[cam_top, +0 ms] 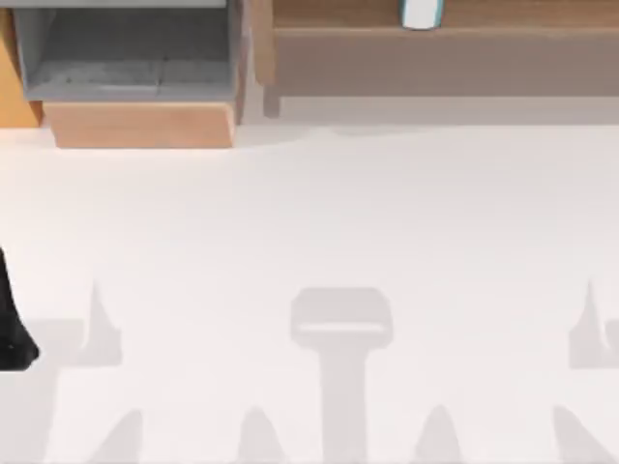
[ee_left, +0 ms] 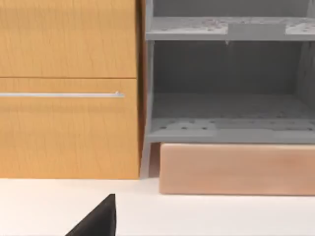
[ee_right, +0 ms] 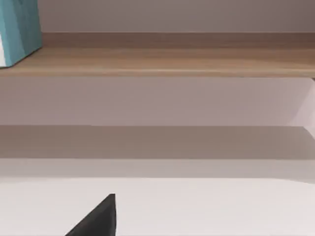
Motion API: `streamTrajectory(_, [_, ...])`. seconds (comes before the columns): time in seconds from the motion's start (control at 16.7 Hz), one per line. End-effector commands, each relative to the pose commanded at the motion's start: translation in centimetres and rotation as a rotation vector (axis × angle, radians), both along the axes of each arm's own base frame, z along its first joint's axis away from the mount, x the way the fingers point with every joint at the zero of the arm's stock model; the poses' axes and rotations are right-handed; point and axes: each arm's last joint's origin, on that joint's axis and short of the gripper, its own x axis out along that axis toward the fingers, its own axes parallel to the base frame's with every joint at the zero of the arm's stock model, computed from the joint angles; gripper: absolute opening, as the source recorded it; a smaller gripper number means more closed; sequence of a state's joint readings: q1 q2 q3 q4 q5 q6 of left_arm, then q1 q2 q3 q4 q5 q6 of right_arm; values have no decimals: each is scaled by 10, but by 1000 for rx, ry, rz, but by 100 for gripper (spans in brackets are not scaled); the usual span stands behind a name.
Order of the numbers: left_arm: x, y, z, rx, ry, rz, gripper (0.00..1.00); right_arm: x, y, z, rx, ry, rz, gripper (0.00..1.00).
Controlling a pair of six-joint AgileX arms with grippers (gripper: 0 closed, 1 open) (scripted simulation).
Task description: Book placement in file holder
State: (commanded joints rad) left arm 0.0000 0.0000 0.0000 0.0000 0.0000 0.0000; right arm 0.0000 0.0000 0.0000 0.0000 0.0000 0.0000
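One book (cam_top: 422, 13) is seen standing on the long wooden shelf (cam_top: 435, 58) at the top view's upper right, well apart from the file holder (cam_top: 135, 68) at upper left. The right arm is judged nearer. Neither claw's opening can be told; nothing is seen held.

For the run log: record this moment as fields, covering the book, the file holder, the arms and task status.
book: teal-blue, standing on the long brown shelf at the table's back right
file holder: back left, grey inside, tan front lip, no book in it
orange cabinet: beside the file holder
left arm: at the table's left edge, far from both
task status: book not yet picked up
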Motion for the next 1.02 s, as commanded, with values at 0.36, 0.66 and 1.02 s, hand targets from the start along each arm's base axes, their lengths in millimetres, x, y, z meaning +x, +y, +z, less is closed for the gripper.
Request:
streamTrajectory(0.36, [3, -3, 17, 2, 5, -1, 100, 0, 0, 0, 0, 0, 0, 100])
streamTrajectory(0.66, [30, -21, 80, 7, 4, -7, 100, 0, 0, 0, 0, 0, 0, 100])
streamTrajectory(1.02, [122, -95, 169, -9, -37, -20, 100, 0, 0, 0, 0, 0, 0, 100])
